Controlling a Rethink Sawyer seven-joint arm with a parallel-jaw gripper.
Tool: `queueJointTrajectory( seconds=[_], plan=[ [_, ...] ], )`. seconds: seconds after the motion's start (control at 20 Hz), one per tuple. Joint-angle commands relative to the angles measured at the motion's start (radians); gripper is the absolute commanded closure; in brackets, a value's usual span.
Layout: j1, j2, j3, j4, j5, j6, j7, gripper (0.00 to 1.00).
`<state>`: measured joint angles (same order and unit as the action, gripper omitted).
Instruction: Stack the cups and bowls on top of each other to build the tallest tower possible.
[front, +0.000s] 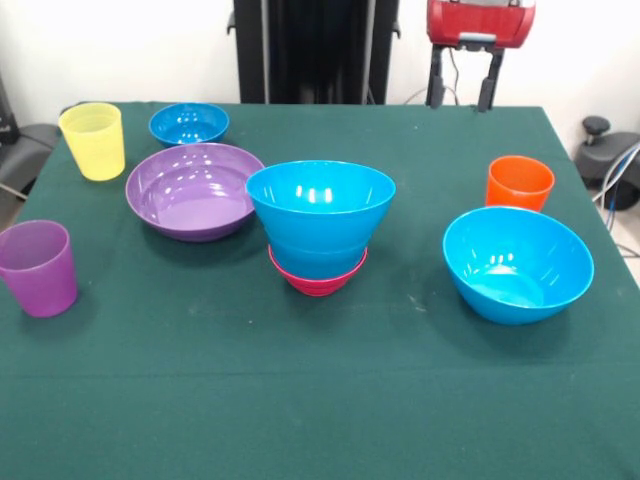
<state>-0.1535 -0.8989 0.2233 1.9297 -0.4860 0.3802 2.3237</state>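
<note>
The tower (320, 225) stands mid-table: a blue bowl (320, 210) nested in a small magenta bowl (318, 277). A wide purple bowl (193, 190) sits left of it. A small blue bowl (189, 123) is at the far left. Another large blue bowl (517, 263) is at the right, with the orange cup (519, 182) behind it. The yellow cup (93, 140) is at the far left. The purple cup (38, 266) is at the near left edge. My gripper (461, 92) hangs open and empty at the top, above the table's far edge.
The green tablecloth (320, 400) covers the whole table. The black pedestal (315, 50) stands behind the far edge. Cables and a black stand (605, 150) are off the right side.
</note>
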Motion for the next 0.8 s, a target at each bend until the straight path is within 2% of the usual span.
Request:
queueJointTrajectory(
  seconds=[0.05, 0.35, 0.5, 0.8],
  plan=[
    [0.039, 0.051, -0.037, 0.024, 0.011, -0.019, 0.112, 0.0],
    [0.037, 0.084, -0.049, -0.005, 0.002, -0.036, 0.091, 0.0],
    [0.065, 0.128, -0.079, -0.034, -0.012, -0.066, 0.112, 0.0],
    [0.15, 0.175, -0.126, -0.064, 0.024, -0.086, 0.167, 0.0]
  ],
)
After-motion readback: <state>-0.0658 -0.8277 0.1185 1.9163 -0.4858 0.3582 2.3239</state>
